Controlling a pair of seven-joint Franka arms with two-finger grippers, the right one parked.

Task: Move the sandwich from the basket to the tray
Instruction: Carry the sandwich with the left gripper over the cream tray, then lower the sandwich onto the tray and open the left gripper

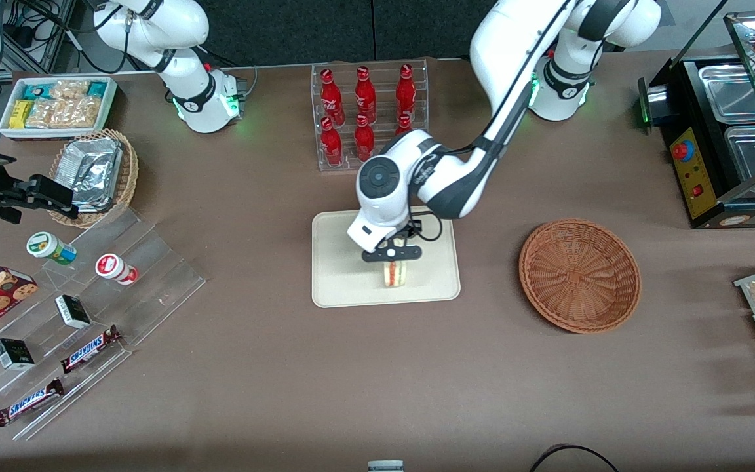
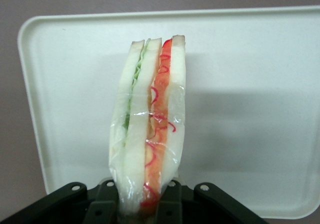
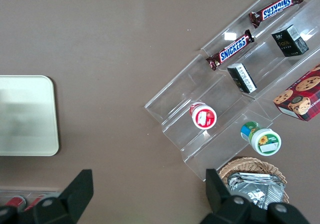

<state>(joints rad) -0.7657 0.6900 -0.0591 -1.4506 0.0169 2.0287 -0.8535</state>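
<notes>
The sandwich [image 1: 396, 273] [image 2: 150, 124], a plastic-wrapped wedge of white bread with red and green filling, stands on edge over the cream tray [image 1: 338, 275] [image 2: 250, 109]. My left gripper [image 1: 396, 262] [image 2: 142, 206] is right above the tray's middle, shut on the sandwich's near end, one black finger [image 2: 102, 204] on each side of the bread. Whether the sandwich touches the tray I cannot tell. The reddish-brown wicker basket [image 1: 579, 274] sits empty beside the tray, toward the working arm's end of the table.
A clear rack of red bottles [image 1: 367, 111] stands farther from the front camera than the tray. A stepped clear display [image 1: 76, 314] with snack bars and cups, a tan basket of foil packets [image 1: 96, 176] and a white snack bin [image 1: 56, 105] lie toward the parked arm's end. A black food warmer [image 1: 725, 137] stands toward the working arm's end.
</notes>
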